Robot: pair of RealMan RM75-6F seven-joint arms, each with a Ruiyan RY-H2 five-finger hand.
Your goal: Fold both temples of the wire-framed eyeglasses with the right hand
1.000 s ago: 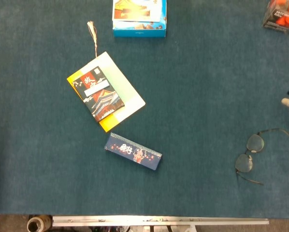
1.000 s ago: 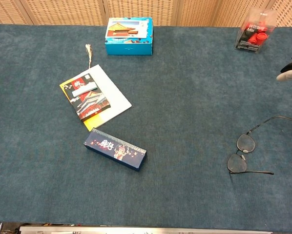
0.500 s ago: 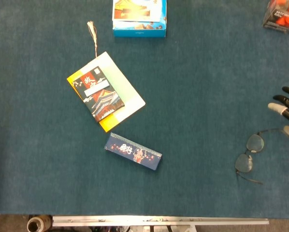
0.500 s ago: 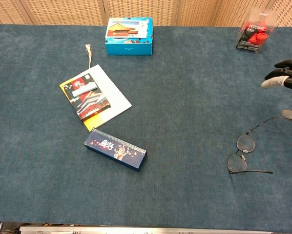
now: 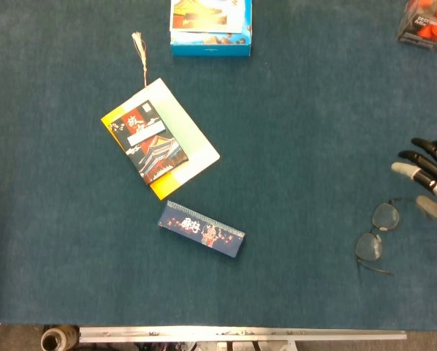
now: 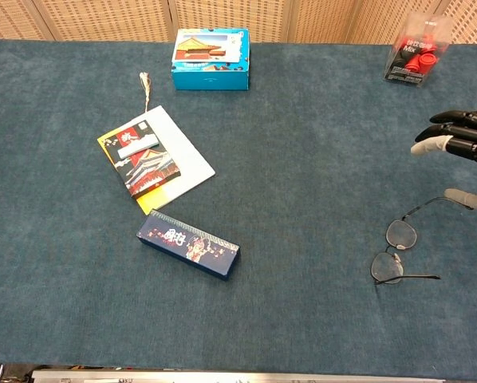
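1. Head view: wire-framed eyeglasses (image 5: 376,235) lie on the blue-green table cloth (image 5: 299,161), lenses flat, both temples open and splayed away from the frame. Landmark for everything below.
2. Head view: right hand (image 5: 428,175) enters from the frame's edge, just beyond the upper temple, fingers apart, holding nothing. Whether the lowest finger touches that temple cannot be told here.
3. Head view: well away from the eyeglasses, across the cloth: a dark patterned box (image 5: 201,229), a booklet on a white card (image 5: 160,139) with a tasselled cord, a light-blue box (image 5: 211,25) at the far edge. A red item in clear packaging (image 5: 424,23) sits far beyond the eyeglasses. Left hand not seen.
4. Chest view: eyeglasses (image 6: 398,251) near the same edge; right hand (image 6: 460,148) hovers above and beyond them, fingers spread, one low finger close to the upper temple's tip.
5. Chest view, judgement: step is the approach to the first temple. Best done by bringing a fingertip against the temple near its tip and sweeping it toward the lenses. Light wire frame will likely skid on cloth; press gently, push slowly.
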